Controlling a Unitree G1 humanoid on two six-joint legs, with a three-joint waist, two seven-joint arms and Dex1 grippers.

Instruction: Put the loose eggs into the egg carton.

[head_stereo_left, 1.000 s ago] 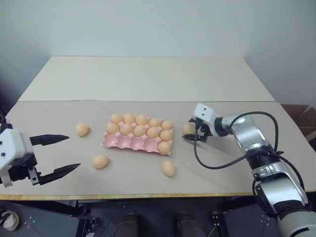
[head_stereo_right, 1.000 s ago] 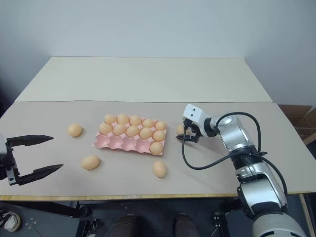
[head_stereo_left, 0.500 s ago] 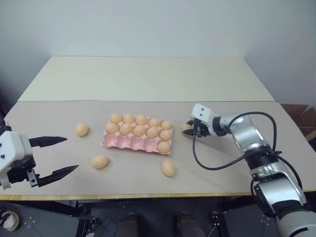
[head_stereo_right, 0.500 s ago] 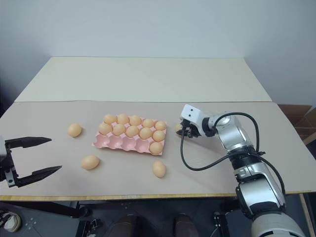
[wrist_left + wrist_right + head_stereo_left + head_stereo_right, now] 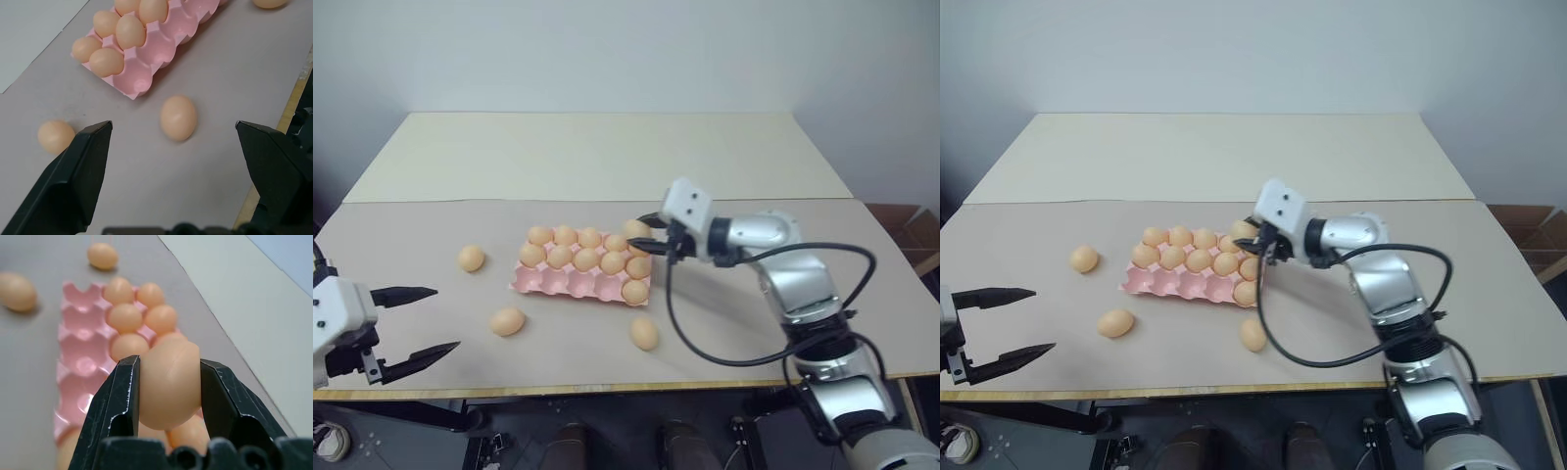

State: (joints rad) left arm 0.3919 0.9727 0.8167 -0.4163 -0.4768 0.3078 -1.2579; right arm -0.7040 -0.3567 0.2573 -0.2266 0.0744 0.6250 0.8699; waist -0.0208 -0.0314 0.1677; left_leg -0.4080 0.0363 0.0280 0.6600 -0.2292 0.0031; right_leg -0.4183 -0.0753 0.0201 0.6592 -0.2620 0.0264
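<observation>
The pink egg carton (image 5: 570,284) lies mid-table. Its two back rows are full of eggs, one egg sits at the right end of the front row, and the other front cups are bare. My right gripper (image 5: 643,235) is shut on a pale orange egg (image 5: 168,387) and holds it above the carton's right end. Three loose eggs lie on the table: one left of the carton (image 5: 471,258), one at its front left (image 5: 507,321), one at its front right (image 5: 643,333). My left gripper (image 5: 419,321) hangs open near the table's front left edge, apart from the front-left egg (image 5: 178,117).
The brown table sheet (image 5: 734,333) ends at a front edge (image 5: 607,388) close to me. A paler tabletop (image 5: 607,152) stretches behind the carton. A black cable (image 5: 705,348) loops off my right arm above the table, right of the carton.
My right gripper closed on the egg that lay just right of the carton, lifted it and swung it left over the carton's right end. The left gripper moved only slightly.
</observation>
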